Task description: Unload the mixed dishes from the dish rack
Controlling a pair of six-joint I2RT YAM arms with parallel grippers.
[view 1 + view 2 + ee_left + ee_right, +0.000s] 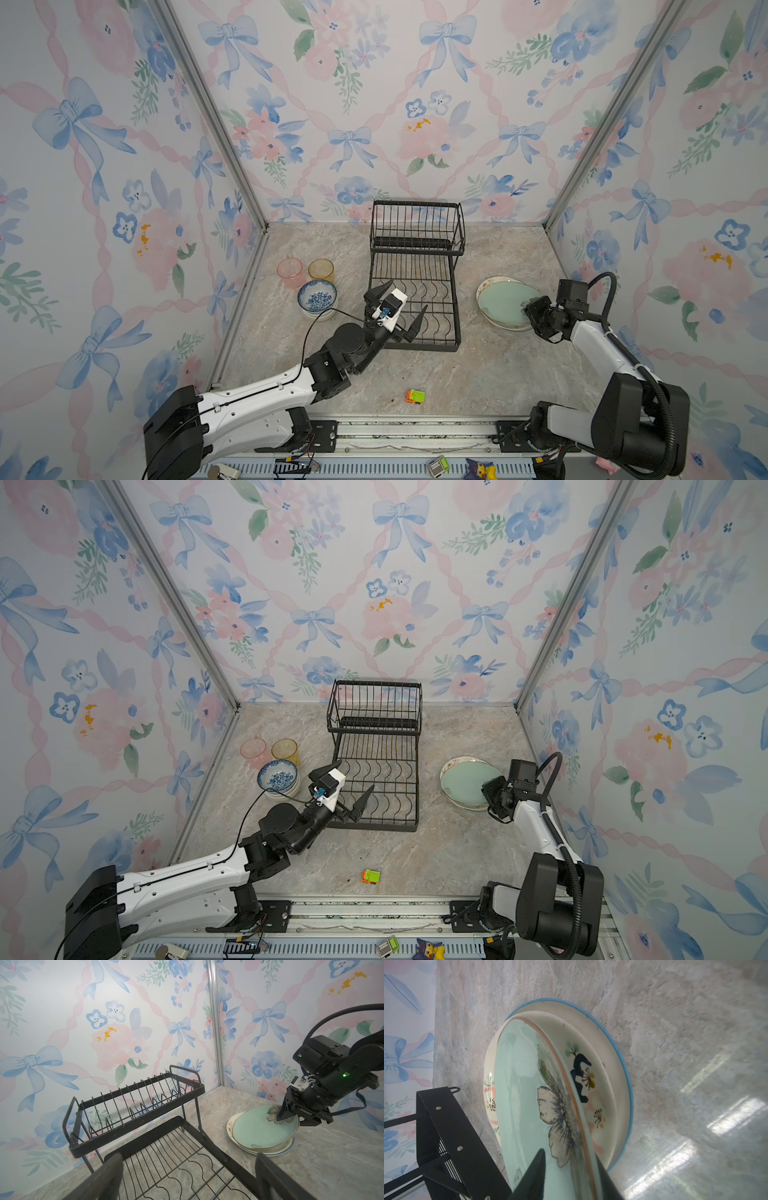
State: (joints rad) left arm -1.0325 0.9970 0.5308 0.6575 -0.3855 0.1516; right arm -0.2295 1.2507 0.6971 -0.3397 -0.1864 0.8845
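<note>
Beside dish rack (417, 248) | right claw (569, 1157) apart astride pale green plate (500, 305) | left claw (409, 294) wide apart

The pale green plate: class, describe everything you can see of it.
The pale green plate is round, glossy and ceramic-looking, with a thin brownish rim line and a grey-white flower painted near one edge. It tops a stack to the right of the dish rack, on a cream plate that sits in a blue-rimmed plate. It is tilted: the flower side is raised and the opposite edge rests on the cream plate. The right gripper straddles the raised rim; whether it pinches is unclear.
</note>
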